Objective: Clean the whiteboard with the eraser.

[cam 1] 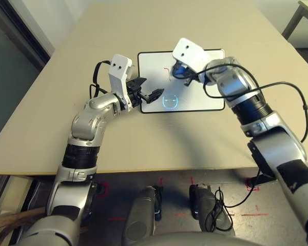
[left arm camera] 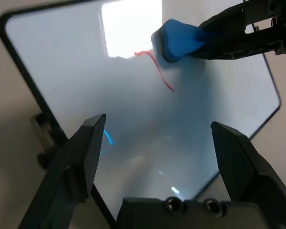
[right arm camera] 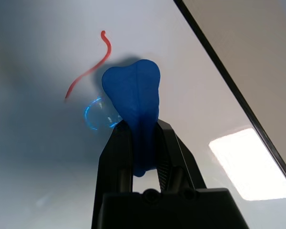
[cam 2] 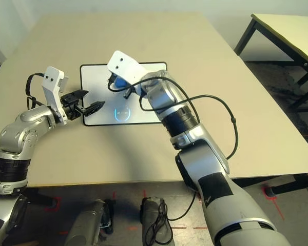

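Eraser (right arm camera: 133, 102) clamped in right gripper (right arm camera: 142, 138), over whiteboard (cam 1: 205, 100) on table (cam 1: 195, 31); red squiggle (right arm camera: 88, 69) just beside its tip. Left gripper (left arm camera: 157, 143) spread at near edge, empty.

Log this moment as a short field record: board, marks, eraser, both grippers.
whiteboard: flat on the table
marks: red squiggle, blue ring
eraser: pinched in the right gripper, beside the red squiggle
left gripper: open, empty, over the board's edge
cleaning: not finished
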Robot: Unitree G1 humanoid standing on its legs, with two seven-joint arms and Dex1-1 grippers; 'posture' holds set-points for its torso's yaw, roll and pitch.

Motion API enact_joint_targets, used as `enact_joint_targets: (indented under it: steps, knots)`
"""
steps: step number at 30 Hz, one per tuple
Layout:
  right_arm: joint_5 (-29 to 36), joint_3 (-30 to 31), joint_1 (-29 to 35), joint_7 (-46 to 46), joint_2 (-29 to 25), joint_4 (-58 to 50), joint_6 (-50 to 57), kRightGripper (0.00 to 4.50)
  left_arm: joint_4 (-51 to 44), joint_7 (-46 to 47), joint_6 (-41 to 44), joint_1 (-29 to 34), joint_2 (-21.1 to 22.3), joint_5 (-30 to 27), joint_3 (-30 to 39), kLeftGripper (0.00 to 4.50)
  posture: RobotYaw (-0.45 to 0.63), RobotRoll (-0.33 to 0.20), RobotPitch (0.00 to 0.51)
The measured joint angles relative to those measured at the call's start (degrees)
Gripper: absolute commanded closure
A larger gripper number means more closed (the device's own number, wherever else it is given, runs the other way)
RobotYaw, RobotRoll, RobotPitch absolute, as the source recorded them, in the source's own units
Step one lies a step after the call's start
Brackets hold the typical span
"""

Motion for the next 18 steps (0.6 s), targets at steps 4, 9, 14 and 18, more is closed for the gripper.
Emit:
enact_joint_targets:
  steps: [4,9,14,18]
  knots:
    - [-0.3,3.12,5.68,4.14,-1.89,-9.06,2.78,3.91,-0.02,0.17,0.02,0.11,0.08,0.02,0.08,0.0,0.08,0.0,0.176]
    - [-0.4,5.11,7.4,5.96,-2.22,-11.18,4.55,3.91,-0.02,0.25,0.02,0.17,0.23,0.02,0.14,0.0,0.08,0.0,0.179]
    - [-0.25,4.62,3.24,4.49,-0.84,-4.12,3.05,3.91,-0.04,0.3,0.02,0.26,0.62,0.01,0.44,0.0,0.07,0.0,0.185]
    - [-0.22,1.91,-1.69,0.66,-0.2,2.79,0.53,3.91,-0.04,0.27,0.03,0.3,0.78,0.0,0.45,0.0,0.07,0.0,0.186]
